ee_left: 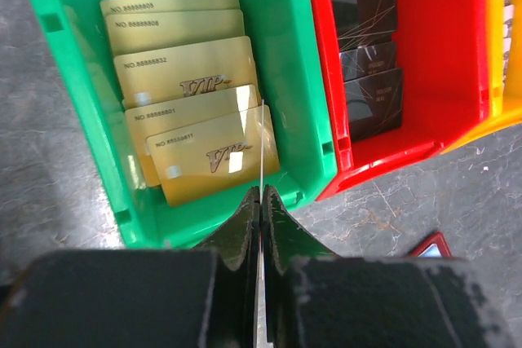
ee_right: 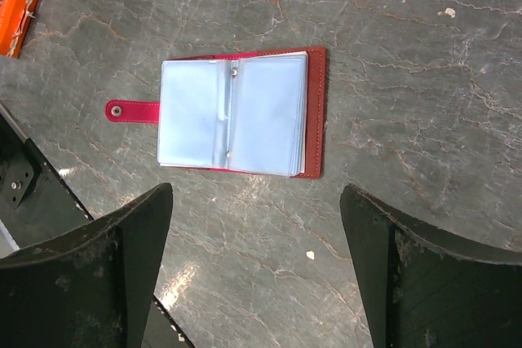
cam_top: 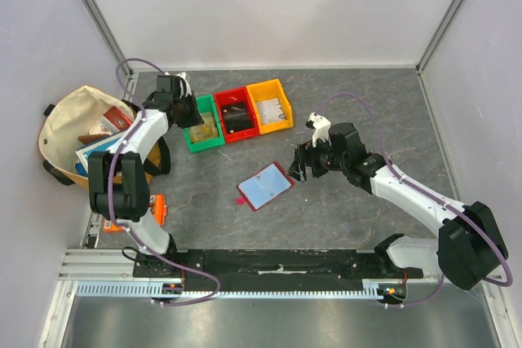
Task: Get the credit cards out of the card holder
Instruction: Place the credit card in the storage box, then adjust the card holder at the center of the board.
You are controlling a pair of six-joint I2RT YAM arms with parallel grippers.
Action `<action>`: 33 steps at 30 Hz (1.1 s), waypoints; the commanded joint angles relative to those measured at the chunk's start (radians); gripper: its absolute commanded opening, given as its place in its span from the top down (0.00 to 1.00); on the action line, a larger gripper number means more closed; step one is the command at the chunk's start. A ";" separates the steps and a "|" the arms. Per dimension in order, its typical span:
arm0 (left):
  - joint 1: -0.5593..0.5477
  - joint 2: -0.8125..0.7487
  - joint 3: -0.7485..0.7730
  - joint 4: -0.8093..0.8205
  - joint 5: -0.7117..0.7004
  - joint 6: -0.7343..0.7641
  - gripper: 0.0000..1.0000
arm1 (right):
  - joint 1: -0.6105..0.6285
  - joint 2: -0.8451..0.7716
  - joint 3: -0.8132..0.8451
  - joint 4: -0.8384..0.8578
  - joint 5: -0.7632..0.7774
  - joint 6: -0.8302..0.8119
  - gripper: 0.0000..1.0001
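**Left fingers pinch a card over the green bin; right fingers spread above the open card holder**

Closest to the left wrist camera, the left gripper (ee_left: pixel 259 195) has its two dark fingers pressed together on a thin card (ee_left: pixel 262 132) seen edge-on, its pale edge rising from between the tips. Just below it lies the green bin (ee_left: pixel 300 55), which holds a fanned stack of gold cards (ee_left: pixel 186 71). Touching that bin's side is the red bin (ee_left: pixel 440 55) with black cards (ee_left: pixel 371 46) in it, and past that shows a sliver of the yellow bin (ee_left: pixel 506 79).

In the right wrist view, the right gripper (ee_right: pixel 257 193) has its fingers spread wide, with nothing between them. It hangs over the grey marbled table (ee_right: pixel 408 79), just beside the card holder (ee_right: pixel 236 112). The dark-red holder lies flat and open, pale blue sleeves facing up, and its snap tab (ee_right: pixel 130 110) sticks out to one side. Whether any cards sit in the sleeves cannot be told.

From above, the holder lies near the middle of the table, well apart from the three bins. An orange packet (cam_top: pixel 157 208) rests by the left arm's base, and a cloth bag (cam_top: pixel 69 112) sits at the left edge.
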 commanded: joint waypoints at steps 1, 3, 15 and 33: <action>0.004 0.047 0.033 0.095 0.046 -0.087 0.95 | -0.003 -0.038 0.008 -0.004 0.022 -0.022 0.09; 0.006 0.060 0.028 0.120 0.031 -0.092 0.95 | -0.003 -0.040 0.005 -0.001 0.019 -0.019 0.09; -0.002 0.010 0.046 0.062 -0.092 -0.037 0.53 | -0.002 0.014 0.029 0.002 0.046 0.021 0.09; -0.307 -0.476 -0.246 -0.004 -0.116 -0.084 0.51 | 0.108 0.244 0.089 0.068 0.058 0.061 0.25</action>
